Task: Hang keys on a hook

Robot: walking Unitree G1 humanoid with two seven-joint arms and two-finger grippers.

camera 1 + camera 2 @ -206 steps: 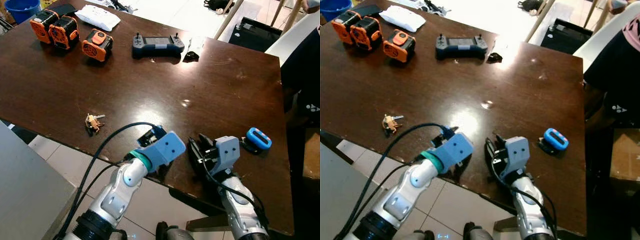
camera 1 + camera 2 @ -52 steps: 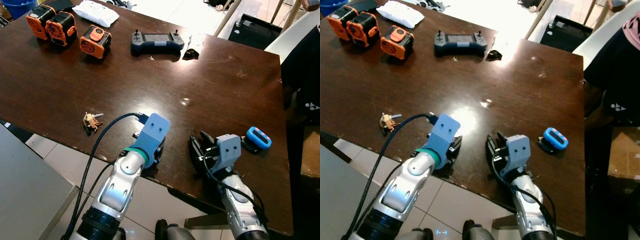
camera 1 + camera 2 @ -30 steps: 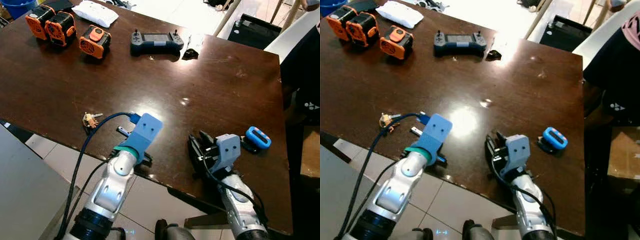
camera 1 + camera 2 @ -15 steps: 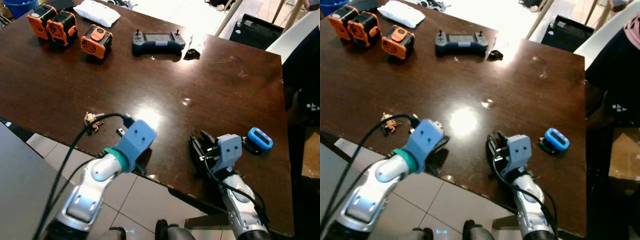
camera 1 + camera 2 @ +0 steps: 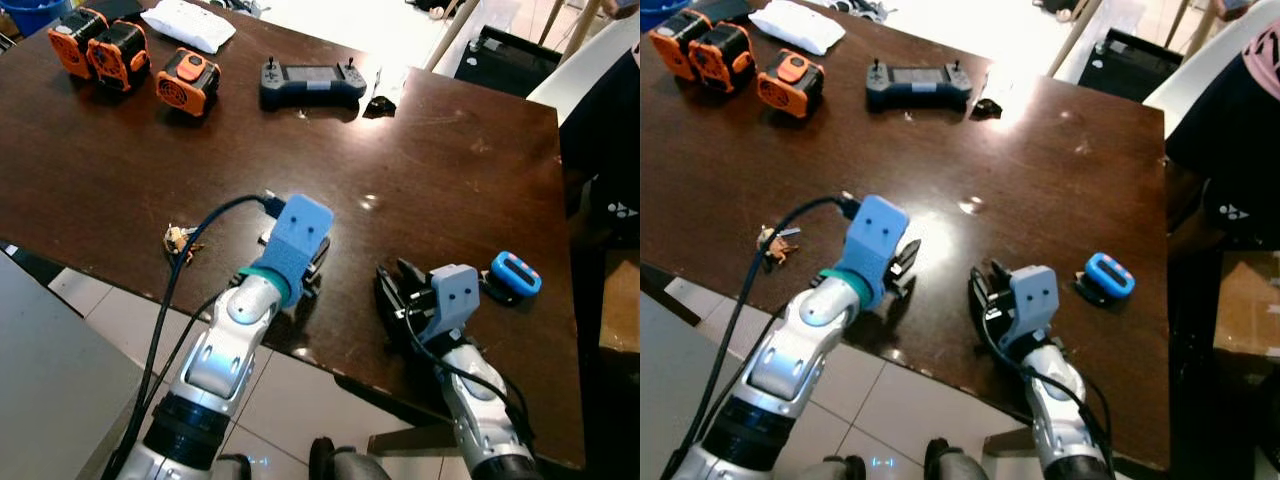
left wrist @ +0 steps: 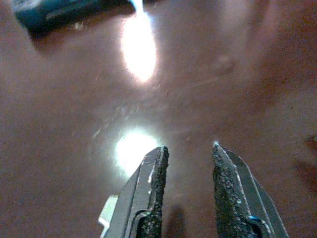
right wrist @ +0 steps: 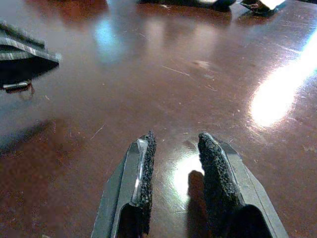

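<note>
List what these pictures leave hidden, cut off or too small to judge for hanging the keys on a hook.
- Keys: too small in the eye views to count them or see a ring; the left arm's black cable crosses beside them.
- Left gripper: in the left eye view its own blue wrist housing hides the fingers.
- Person: cut off by the right edge of the right eye view.
- Blue bucket: cut off at the top left corner.

Dark table (image 5: pixel 470 170), orange battery packs (image 5: pixel 186 81), handheld controller (image 5: pixel 312 82), blue gadget (image 5: pixel 516 274)
</note>
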